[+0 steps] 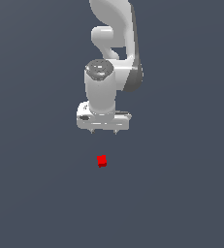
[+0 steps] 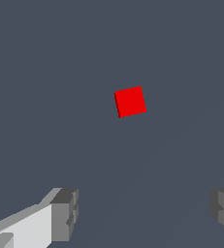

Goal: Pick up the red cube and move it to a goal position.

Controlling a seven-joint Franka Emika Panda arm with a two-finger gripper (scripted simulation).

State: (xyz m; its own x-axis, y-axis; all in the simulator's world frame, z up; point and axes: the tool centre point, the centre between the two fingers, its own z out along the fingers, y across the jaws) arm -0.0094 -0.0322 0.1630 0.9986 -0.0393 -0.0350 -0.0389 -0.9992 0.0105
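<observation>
**Cube not yet grasped — approach only**

Your tool (image 1: 104, 131) hangs above the surface (image 1: 31, 193) with its fingers spread wide and nothing between them. In the wrist view the two fingertips (image 2: 65, 213) stand far apart at the frame's edges, with bare surface between them.

The red cube (image 1: 102, 161) sits alone on the surface, well clear of the tool and not touching it. In the exterior view it lies below the tool and roughly in line with it. In the wrist view the red cube (image 2: 130, 101) is turned slightly askew to the fingers.

By my reading, nothing of the task is done: you have still to descend, close, lift and carry. No goal marker shows in either view.
</observation>
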